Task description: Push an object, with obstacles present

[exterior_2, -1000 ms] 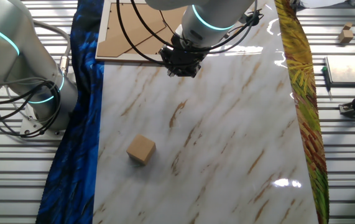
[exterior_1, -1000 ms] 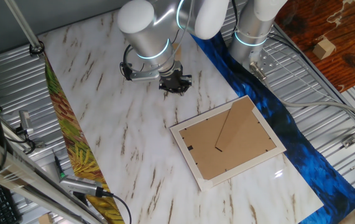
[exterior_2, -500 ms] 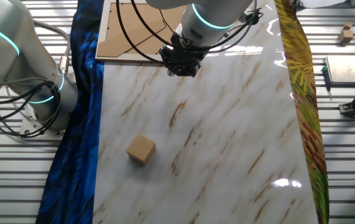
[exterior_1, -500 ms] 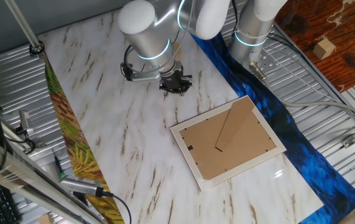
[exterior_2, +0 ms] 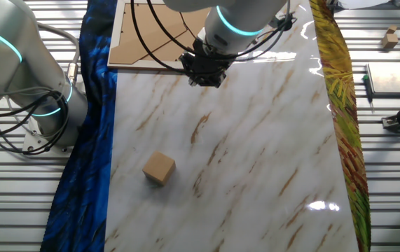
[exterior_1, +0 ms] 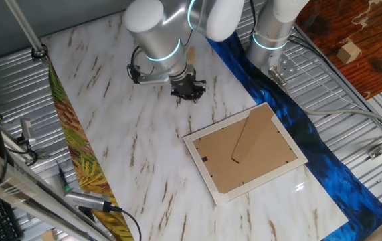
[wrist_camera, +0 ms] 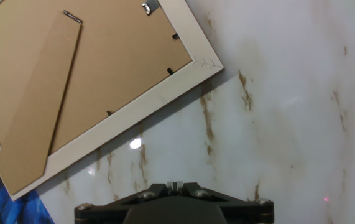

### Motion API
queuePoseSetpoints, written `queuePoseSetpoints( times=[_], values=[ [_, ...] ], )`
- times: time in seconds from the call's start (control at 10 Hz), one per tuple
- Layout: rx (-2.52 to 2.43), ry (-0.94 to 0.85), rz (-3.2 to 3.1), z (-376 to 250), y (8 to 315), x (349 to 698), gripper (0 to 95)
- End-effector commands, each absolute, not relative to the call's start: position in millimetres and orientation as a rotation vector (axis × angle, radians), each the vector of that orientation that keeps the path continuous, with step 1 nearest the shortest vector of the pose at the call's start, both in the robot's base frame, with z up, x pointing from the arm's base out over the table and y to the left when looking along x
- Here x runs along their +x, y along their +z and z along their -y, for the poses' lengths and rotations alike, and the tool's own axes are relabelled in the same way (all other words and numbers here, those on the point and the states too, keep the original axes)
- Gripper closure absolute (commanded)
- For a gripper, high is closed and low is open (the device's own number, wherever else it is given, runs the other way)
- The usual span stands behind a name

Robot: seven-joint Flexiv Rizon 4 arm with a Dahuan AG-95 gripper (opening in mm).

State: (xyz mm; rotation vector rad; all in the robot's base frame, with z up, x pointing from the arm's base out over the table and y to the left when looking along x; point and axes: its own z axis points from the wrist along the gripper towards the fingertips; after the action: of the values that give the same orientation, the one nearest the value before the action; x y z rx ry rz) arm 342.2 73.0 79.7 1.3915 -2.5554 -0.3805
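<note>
Currently wooden cube (exterior_2: 159,169) well apart from claw (exterior_2: 205,78)

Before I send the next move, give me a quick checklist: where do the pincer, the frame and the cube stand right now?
1. Pincer clear of the picture frame: ok, it sits off the frame's corner with marble showing between them in the hand view.
2. Jaws open or shut: cannot tell.
3. Wooden cube standing free on the marble table: ok.
4. Stretch between pincer and cube: ok, only bare marble shows there.
5. Pincer height over the table: cannot tell.
</note>
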Motion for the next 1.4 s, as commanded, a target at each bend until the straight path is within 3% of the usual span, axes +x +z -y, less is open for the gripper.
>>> queuePoseSetpoints(
  times=[0.1, 0.9, 1.4],
  values=[
    [1.283, -0.363, 2.617, -73, 80, 342, 95.0],
    [1.188, -0.319, 2.691, -72, 80, 343, 95.0],
    [1.258, -0.329, 2.665, 5, 77, 350, 95.0]
  ],
)
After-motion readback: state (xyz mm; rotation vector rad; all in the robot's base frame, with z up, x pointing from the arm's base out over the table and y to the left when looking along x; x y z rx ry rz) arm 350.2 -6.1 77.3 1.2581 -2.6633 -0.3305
